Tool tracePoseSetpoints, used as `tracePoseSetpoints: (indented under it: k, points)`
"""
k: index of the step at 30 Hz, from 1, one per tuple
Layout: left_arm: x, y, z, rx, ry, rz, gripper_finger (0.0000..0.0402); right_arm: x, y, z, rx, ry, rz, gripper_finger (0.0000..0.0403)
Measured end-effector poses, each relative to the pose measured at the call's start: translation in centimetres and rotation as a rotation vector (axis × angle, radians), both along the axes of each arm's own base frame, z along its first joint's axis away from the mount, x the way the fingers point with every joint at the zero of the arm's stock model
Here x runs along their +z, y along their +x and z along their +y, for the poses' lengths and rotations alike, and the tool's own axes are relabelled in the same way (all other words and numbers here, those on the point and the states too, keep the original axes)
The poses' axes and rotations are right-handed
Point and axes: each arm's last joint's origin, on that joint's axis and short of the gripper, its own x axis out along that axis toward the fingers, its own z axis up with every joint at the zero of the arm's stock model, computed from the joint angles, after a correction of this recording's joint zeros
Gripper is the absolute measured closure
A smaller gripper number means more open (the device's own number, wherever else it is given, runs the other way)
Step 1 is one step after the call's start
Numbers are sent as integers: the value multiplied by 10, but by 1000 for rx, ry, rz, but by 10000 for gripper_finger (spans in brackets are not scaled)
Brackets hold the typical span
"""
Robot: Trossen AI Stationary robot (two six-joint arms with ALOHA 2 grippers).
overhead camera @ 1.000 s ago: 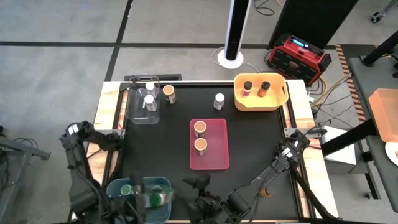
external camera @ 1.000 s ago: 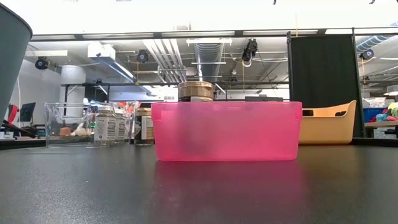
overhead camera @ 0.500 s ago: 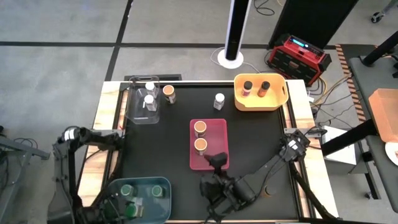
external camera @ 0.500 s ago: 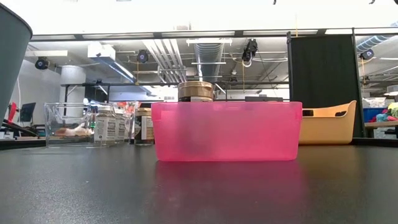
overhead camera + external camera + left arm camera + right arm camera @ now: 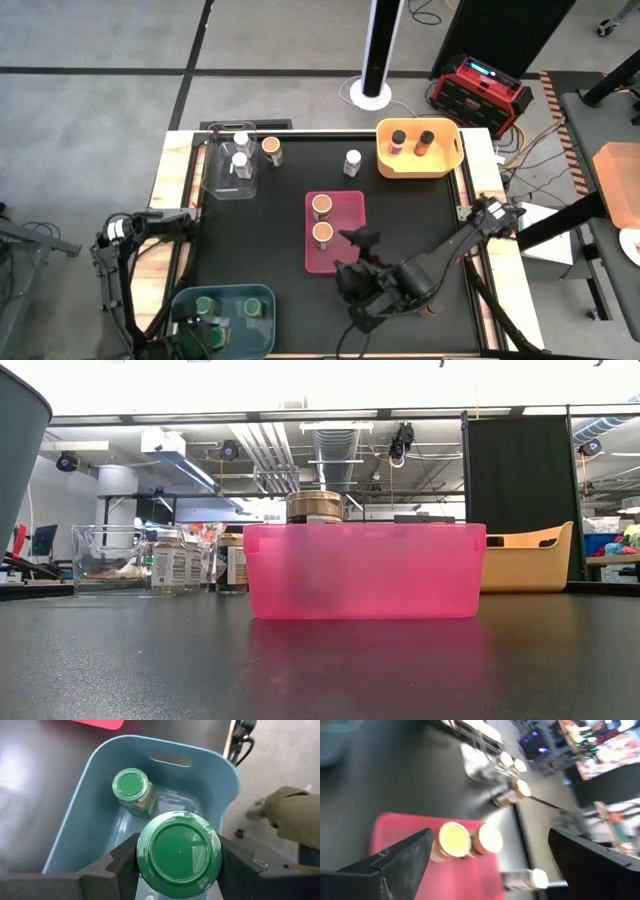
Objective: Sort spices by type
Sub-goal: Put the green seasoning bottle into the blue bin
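My left gripper (image 5: pixel 208 312) is shut on a green-lidded spice jar (image 5: pixel 180 854) over the left end of the blue bin (image 5: pixel 262 292). A second green-lidded jar (image 5: pixel 131 787) stands on the bin's floor farther right. My right gripper (image 5: pixel 360 238) hovers open above the near right corner of the pink bin (image 5: pixel 350 255), which holds two orange-lidded jars (image 5: pixel 322 205) (image 5: pixel 322 233). On the bare table stand another orange-lidded jar (image 5: pixel 271 148) and a white-lidded jar (image 5: pixel 352 160). Neither gripper shows in the low view. My left gripper pinches the green-lidded jar between its two fingers (image 5: pixel 122 862), which sit on opposite sides just under the lid's rim (image 5: pixel 141 851). The fingers slant down from above into the bin. The jar's lid faces up; the lid hides its body and base.
A clear bin (image 5: pixel 215 185) with white-lidded jars sits at the far left. The yellow bin (image 5: pixel 445 165) at the far right holds two dark-lidded jars. A tan shape (image 5: pixel 295 815) lies on the floor beyond the table's near edge. Bare black tabletop (image 5: pixel 260 230) separates the bins.
My left gripper has carried the green-lidded jar from the blue bin's right part toward its left end, sinking lower and rolling about its own axis. My right gripper, still open, has gone up and away from the near edge to the pink bin's near end.
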Motion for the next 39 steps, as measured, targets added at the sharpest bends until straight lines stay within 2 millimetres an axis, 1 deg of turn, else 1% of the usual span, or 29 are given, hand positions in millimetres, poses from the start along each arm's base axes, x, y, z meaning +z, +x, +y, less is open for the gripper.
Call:
tracePoseSetpoints:
  k: [4,7,9,12,16,18,21,24,27,30,34,39]
  points:
    - [0,3,2,-7,20,15,216,-3,-7,-4,55,93,-79,14]
    - [-1,3,3,-7,26,14,216,-8,-8,-2,155,210,-151,14]
    - [-4,4,2,-6,34,-31,216,-13,-8,0,244,285,-203,14]
    - [-12,3,-2,-6,8,-61,216,-19,-8,2,354,363,-293,14]
    - [-30,-1,-4,11,3,-44,216,-28,-10,2,377,392,-369,14]
    - [-36,-2,-2,20,15,-27,216,-31,-10,2,377,404,-381,14]
    - [-42,-3,-1,21,35,-42,216,-29,-9,4,409,466,-406,14]
    - [-53,-4,0,17,54,-65,216,-24,-8,8,467,522,-447,14]
    - [-60,-5,2,17,63,-52,216,-18,-8,12,524,511,-505,14]
    - [-69,-5,1,20,51,-76,216,-13,-8,14,556,493,-550,14]
    - [-79,-6,3,23,53,-70,216,-13,-8,14,558,494,-557,14]
    - [-87,-7,6,60,46,-56,216,-14,-8,14,551,504,-557,14]
